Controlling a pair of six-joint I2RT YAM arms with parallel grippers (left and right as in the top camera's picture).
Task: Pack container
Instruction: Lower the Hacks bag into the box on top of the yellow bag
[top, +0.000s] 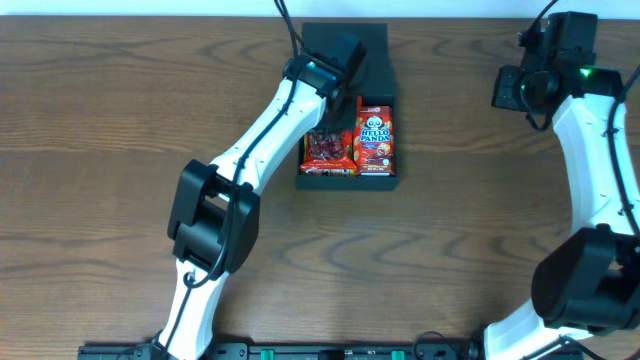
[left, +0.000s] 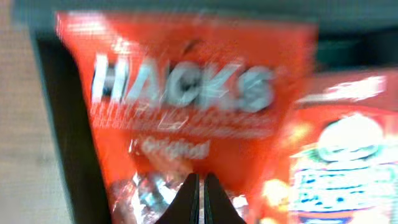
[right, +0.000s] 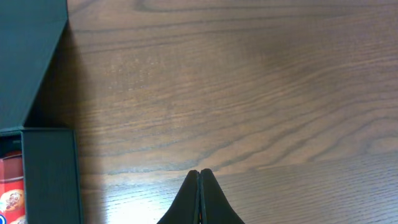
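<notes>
We record, nearest first: dark container (top: 350, 183) on the desk (top: 450, 250), central, toward its far edge. Inside, left: red bag (left: 186, 93) lettered "HACKS Original". Right: "HELLO PANDA" pack (top: 376, 140). Left end effector (left: 200, 177) over the bag, fingers pressed together, nothing visibly between them. Flap lid (top: 372, 50) open rearward. Right end effector (right: 199, 173), toward the far right corner: closed, empty.

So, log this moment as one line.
left gripper shut over Hacks bag | right gripper shut, empty | container open, Hello Panda pack inside

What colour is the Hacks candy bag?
The crinkly plastic Hacks candy bag is orange-red with white lettering; left wrist view.
</notes>
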